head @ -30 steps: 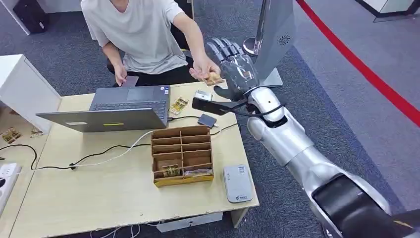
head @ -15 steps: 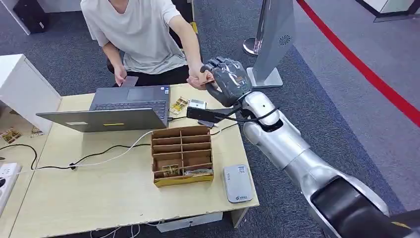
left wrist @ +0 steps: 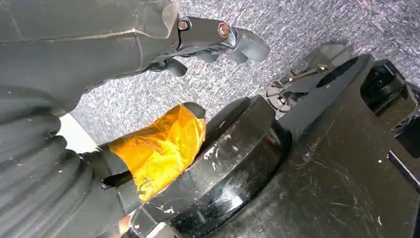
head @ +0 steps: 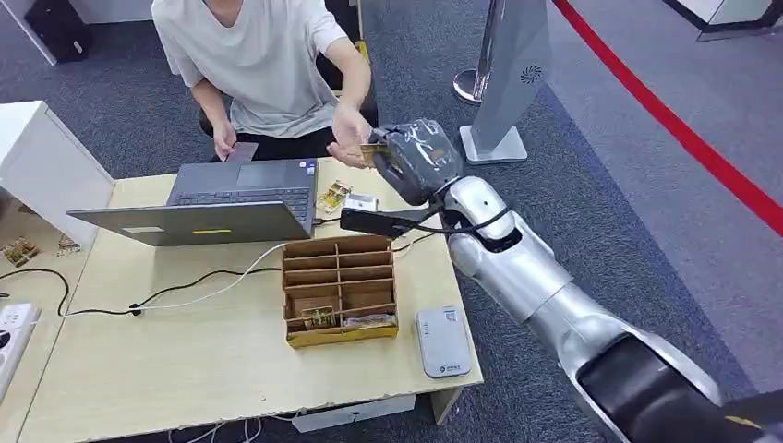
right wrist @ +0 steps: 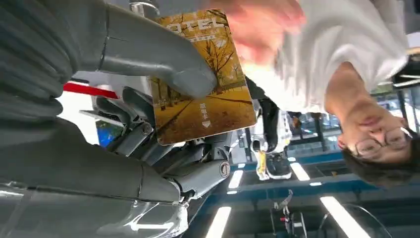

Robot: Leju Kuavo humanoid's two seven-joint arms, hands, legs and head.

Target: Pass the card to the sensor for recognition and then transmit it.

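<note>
The table [head: 185, 369] is the landmark here, pale wood, with a person [head: 268, 65] in a white shirt seated at its far side. On the table's far half sits an open laptop [head: 222, 208]; nearer the middle, a brown divided box [head: 340, 288] with cards lying in its front compartments. By the table's near right corner lies the grey sensor [head: 441, 341], flat and face up. Reaching over the table's far right corner, the right hand [head: 415, 159] is clamped on the card [right wrist: 203, 74]: the wrist view shows the thumb pressed across its golden tree-lined face, fingers [right wrist: 133, 114] behind it. The person's hand [head: 349, 140] meets that card, blurred at its outer edge, above the table's far edge. The left hand [left wrist: 198, 44] hangs over grey carpet; whether its fingers are apart or together, I cannot tell.
</note>
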